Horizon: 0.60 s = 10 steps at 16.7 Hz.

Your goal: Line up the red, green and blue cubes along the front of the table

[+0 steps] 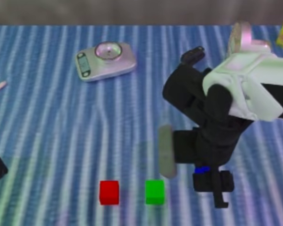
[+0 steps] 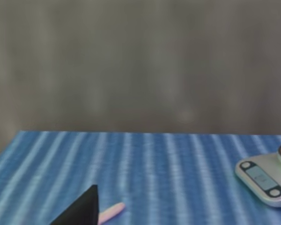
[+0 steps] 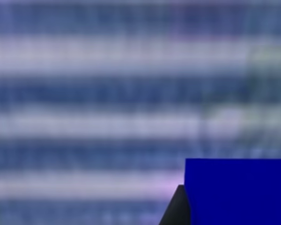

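My right hand (image 1: 203, 172) is clamped on the blue cube (image 1: 202, 169), near the worktop's (image 1: 61, 141) front, right of the green cube (image 1: 154, 191) and red cube (image 1: 109, 192).

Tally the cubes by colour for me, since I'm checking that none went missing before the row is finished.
Red cube: 1, on the table near the front.
Green cube: 1, to the right of the red one.
Blue cube: 1, at the right gripper, mostly hidden in the top view.
Total: 3 cubes.
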Tool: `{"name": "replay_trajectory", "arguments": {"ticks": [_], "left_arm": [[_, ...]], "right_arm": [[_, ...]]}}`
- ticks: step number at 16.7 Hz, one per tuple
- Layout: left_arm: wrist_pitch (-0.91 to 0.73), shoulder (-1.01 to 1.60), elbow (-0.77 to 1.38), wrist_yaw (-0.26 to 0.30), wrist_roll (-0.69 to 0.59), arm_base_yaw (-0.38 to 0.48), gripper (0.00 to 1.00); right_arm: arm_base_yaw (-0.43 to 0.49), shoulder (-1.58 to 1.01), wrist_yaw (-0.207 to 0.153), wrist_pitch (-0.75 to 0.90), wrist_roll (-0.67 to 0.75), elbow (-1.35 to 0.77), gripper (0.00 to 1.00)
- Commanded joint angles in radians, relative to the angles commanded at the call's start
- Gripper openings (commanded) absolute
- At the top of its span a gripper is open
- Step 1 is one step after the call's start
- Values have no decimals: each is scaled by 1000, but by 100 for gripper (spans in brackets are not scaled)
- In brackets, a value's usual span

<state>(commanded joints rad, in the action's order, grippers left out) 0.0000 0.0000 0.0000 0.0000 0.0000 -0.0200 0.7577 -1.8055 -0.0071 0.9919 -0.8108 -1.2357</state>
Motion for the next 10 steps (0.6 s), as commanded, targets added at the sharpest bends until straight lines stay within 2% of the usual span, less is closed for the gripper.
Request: {"name": "replay_trajectory", "arguments": {"ticks": [6, 10], "left_arm": [[0, 0, 0, 0, 0, 0, 100], [0, 0, 0, 0, 0, 0, 100]], "right_arm": [[-2, -8, 0, -15, 3, 9, 0], [-2, -59, 0, -141, 4, 80, 0]]}}
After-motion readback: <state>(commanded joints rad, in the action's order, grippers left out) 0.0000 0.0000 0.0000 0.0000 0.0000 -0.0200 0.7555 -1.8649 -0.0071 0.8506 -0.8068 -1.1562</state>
